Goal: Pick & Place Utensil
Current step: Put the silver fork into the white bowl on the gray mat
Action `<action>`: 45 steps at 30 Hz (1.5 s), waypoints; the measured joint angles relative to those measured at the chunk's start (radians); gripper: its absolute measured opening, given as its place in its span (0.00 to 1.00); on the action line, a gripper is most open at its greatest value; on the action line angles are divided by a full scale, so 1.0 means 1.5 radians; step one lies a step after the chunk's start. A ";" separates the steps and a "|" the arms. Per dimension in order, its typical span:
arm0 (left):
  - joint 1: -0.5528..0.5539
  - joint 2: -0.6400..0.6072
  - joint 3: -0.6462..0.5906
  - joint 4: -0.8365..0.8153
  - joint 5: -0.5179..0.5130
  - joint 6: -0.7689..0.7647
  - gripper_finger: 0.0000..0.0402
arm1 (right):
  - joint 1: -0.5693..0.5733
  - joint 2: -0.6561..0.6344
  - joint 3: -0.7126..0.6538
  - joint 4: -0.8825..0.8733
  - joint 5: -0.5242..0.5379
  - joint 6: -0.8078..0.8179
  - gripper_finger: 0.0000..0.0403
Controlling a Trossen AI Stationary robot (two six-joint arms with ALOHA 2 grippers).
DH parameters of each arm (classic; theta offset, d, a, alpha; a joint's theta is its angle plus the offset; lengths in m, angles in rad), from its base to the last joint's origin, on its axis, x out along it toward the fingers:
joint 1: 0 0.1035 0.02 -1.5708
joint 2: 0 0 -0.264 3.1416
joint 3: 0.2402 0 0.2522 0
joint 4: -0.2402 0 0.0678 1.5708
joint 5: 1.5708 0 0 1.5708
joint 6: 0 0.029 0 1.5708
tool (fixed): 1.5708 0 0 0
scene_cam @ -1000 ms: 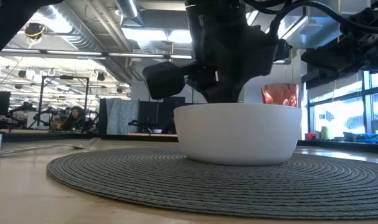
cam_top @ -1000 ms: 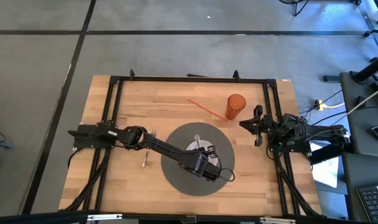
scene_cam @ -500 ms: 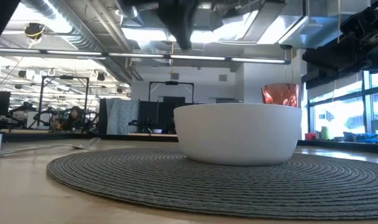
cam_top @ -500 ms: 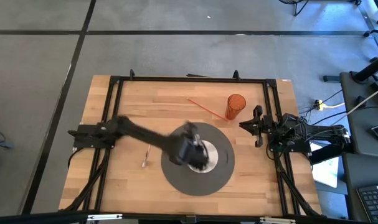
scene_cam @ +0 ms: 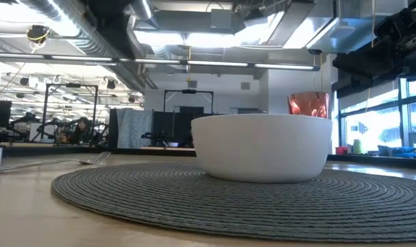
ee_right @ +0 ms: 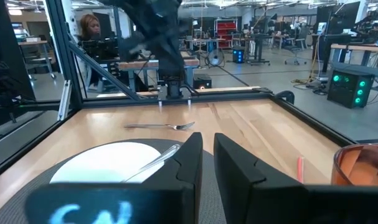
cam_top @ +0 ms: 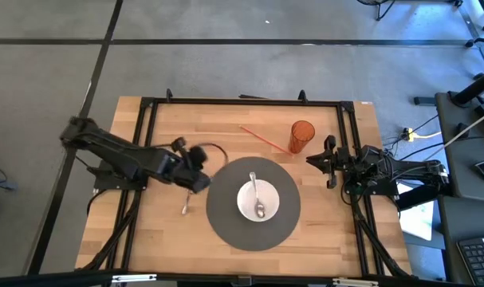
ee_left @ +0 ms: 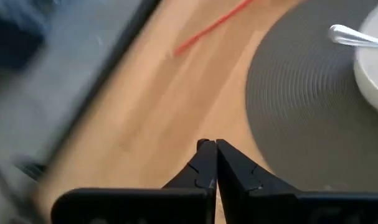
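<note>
One camera looks straight down on my whole counter (cam_top: 226, 127). Another sits at counter height, close to the bowl (scene_cam: 262, 145). My wrist cameras both catch that bowl too.

White bowl (cam_top: 257, 200) on grey ribbed mat (cam_top: 226, 223); orange cup (cam_top: 301, 135), red straw (cam_top: 261, 136), silver spoon (cam_top: 256, 191).
</note>
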 joint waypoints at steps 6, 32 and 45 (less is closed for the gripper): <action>0.013 -0.092 -0.212 0.123 0.119 -0.152 0.01 | 0.000 0.000 0.000 0.001 0.001 0.001 0.11; -0.156 -0.478 -0.386 0.471 -0.172 0.160 0.00 | 0.000 0.000 0.000 0.000 0.000 0.010 0.11; -0.134 -0.633 -0.641 0.728 -0.040 0.128 0.00 | 0.000 0.000 0.000 0.000 0.001 0.001 0.11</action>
